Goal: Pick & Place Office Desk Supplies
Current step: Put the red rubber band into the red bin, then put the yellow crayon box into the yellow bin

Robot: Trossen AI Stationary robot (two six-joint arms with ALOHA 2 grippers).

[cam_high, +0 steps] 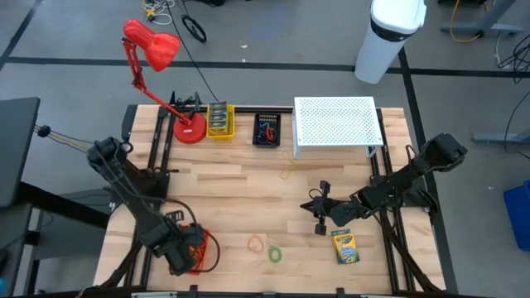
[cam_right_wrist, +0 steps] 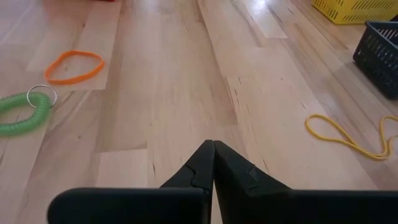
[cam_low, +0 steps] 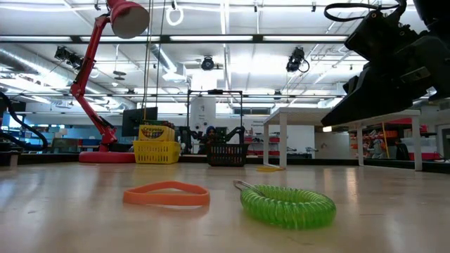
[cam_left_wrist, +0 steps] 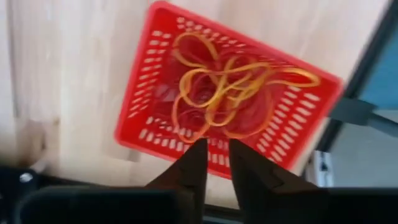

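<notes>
My left gripper hangs narrowly open and empty over a red basket at the near left; a tangle of red and yellow rubber bands lies inside it. My right gripper is shut on nothing, low over bare wood right of centre. A yellow-and-green crayon box lies flat just near of it. An orange band and a green coil loop lie flat at the near middle. A yellow rubber band lies farther back.
At the far edge stand a red desk lamp, a yellow basket holding crayon boxes, a black basket and a white perforated riser. Bare wood lies across the table's middle.
</notes>
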